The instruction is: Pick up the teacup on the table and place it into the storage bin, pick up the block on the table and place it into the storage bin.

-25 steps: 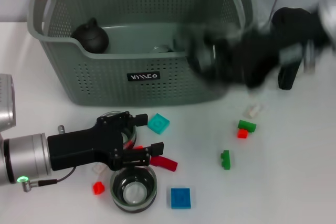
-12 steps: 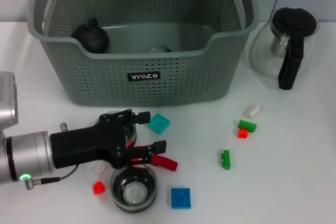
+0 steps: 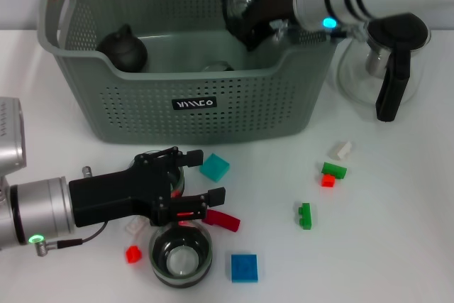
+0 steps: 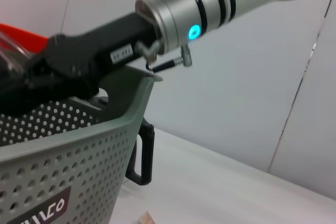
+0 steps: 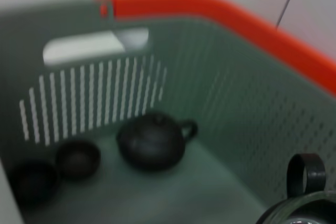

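You are in the middle of the task. The right gripper point(image 3: 245, 19) reaches over the storage bin point(image 3: 142, 97) and it holds a glass teacup with black handle point(image 3: 237, 5) above the inside, so this cup is carried but not yet let go. In the right wrist view the same cup shows at the edge, and under it on the bin floor you see a black teapot point(image 5: 152, 140) and two small dark cups point(image 5: 77, 158), already in.

The left gripper point(image 3: 190, 184) is low over the table point(image 3: 397, 246), in front of the bin, jaws spread wide, holding nothing. One glass teacup point(image 3: 181, 255) stands just beside it on the near side; another glass piece point(image 3: 152, 157) sits partly hidden behind the fingers, cannot tell exactly what it is.

Blocks still on the table: teal block point(image 3: 214, 167) near the bin front, red block point(image 3: 221, 221) touching or almost touching the lower finger, blue block point(image 3: 244, 267), small red block point(image 3: 133, 253), green block point(image 3: 304, 215), a green-and-red pair point(image 3: 331, 173), white block point(image 3: 341, 150). So I judge most work is left: release the cup, then the other teacup(s) and the blocks.

A glass pitcher with black handle point(image 3: 386, 69) stands beside the bin, robot's right side.

Writing: black label point(image 3: 194, 103) on the bin front w/ white letters, not readable for me. The right arm has a small white sticker point(image 4: 121, 53), text too small.
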You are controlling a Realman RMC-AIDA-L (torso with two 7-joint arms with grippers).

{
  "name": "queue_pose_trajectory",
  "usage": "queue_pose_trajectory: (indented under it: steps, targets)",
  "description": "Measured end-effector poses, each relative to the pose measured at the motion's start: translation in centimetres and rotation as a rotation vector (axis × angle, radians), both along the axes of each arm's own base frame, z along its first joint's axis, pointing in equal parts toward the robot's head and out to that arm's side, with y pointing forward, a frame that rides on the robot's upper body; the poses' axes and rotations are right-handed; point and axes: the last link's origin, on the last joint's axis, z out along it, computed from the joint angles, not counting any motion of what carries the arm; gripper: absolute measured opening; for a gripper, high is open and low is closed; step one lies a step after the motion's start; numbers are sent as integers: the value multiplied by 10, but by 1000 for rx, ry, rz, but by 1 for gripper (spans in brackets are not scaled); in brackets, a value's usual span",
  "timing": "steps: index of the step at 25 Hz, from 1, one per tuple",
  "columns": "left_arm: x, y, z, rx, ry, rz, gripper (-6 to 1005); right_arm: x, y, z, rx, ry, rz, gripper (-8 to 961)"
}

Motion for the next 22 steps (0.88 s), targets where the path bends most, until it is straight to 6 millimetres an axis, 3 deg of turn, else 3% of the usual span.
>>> queue_pose_trajectory:
  steps: [12, 22]
  targets:
    - [0, 1, -1, 1, 2, 4, 856, 10, -4, -2, -15, -18, -26, 67]
    - [-2, 0, -1, 1, 3, 8, 856, 1, -4, 15, -12, 4, -17, 69]
